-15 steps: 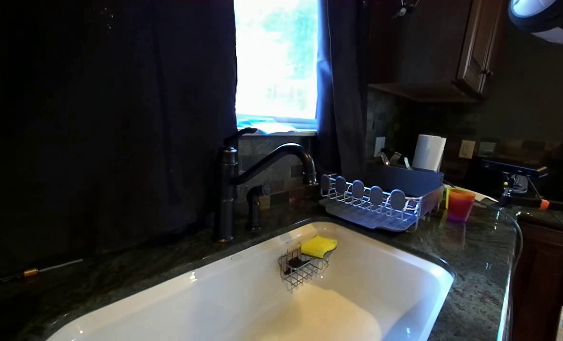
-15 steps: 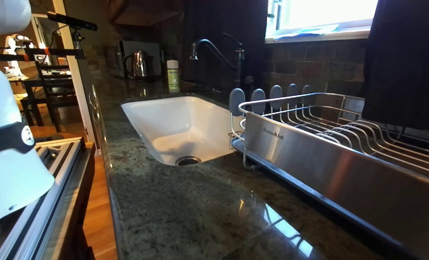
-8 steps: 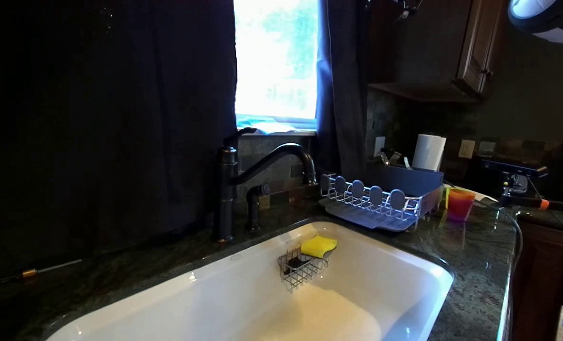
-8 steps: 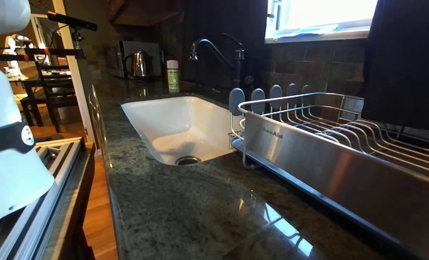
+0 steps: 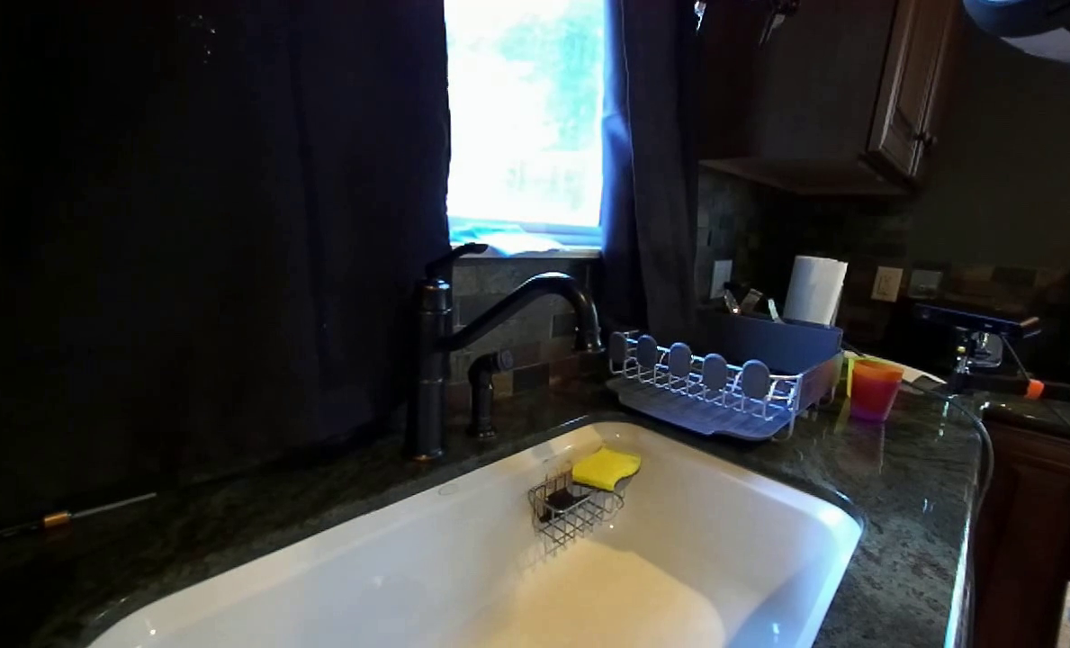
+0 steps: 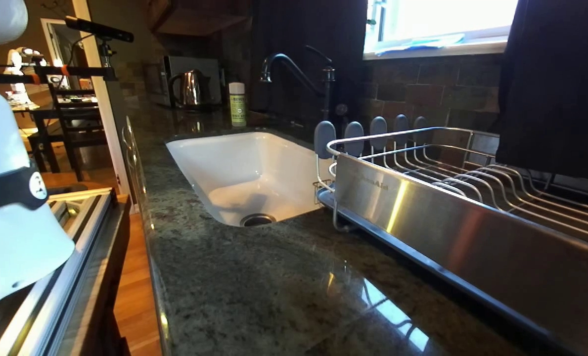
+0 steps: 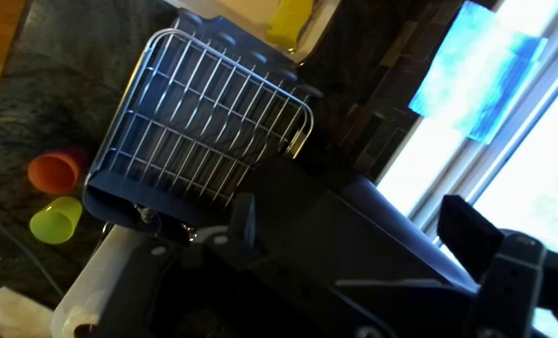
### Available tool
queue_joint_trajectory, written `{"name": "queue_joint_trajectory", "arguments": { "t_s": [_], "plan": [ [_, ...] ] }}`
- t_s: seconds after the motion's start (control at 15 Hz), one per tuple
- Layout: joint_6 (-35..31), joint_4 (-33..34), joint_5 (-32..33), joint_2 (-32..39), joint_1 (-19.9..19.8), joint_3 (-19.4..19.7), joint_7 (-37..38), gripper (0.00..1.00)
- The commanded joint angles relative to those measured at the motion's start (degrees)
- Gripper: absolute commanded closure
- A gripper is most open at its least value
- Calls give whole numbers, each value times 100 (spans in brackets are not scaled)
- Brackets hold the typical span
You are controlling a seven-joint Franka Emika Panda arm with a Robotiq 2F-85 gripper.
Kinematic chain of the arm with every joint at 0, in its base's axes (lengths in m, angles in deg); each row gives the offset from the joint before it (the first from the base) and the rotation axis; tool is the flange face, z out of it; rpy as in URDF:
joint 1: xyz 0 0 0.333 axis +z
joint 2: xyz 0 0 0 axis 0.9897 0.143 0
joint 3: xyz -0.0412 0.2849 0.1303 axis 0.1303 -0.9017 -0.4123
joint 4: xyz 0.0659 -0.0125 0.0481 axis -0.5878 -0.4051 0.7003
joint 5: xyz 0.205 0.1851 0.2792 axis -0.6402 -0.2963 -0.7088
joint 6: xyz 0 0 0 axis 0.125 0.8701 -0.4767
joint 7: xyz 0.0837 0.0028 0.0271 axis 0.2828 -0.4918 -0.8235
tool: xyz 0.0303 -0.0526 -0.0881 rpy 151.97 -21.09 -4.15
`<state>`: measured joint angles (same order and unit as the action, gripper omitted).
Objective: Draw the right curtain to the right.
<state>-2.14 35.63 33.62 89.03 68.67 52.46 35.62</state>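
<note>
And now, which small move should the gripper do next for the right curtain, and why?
Probably ease the open gripper slightly closer to the right curtain before closing: in the wrist view, the jaws stand apart, with the curtain's lit edge appearing between them, but whether they reach around the fabric is unclear.

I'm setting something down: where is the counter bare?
The counter alongside the dish rack, between the sink and the orange cup, looks bare. Crowded: the rack's end away from the sink, with that cup, a yellow cup and a paper towel roll.
</note>
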Motion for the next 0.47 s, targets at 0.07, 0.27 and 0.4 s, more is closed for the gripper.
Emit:
{"name": "queue_joint_trajectory", "arguments": {
  "t_s": [0.07,0.27,0.4],
  "plan": [
    [104,98,1089,110,936,243,-936,0],
    [98,78,729,111,745,215,-563,0],
    [67,13,724,73,706,229,-560,0]
  ]
}}
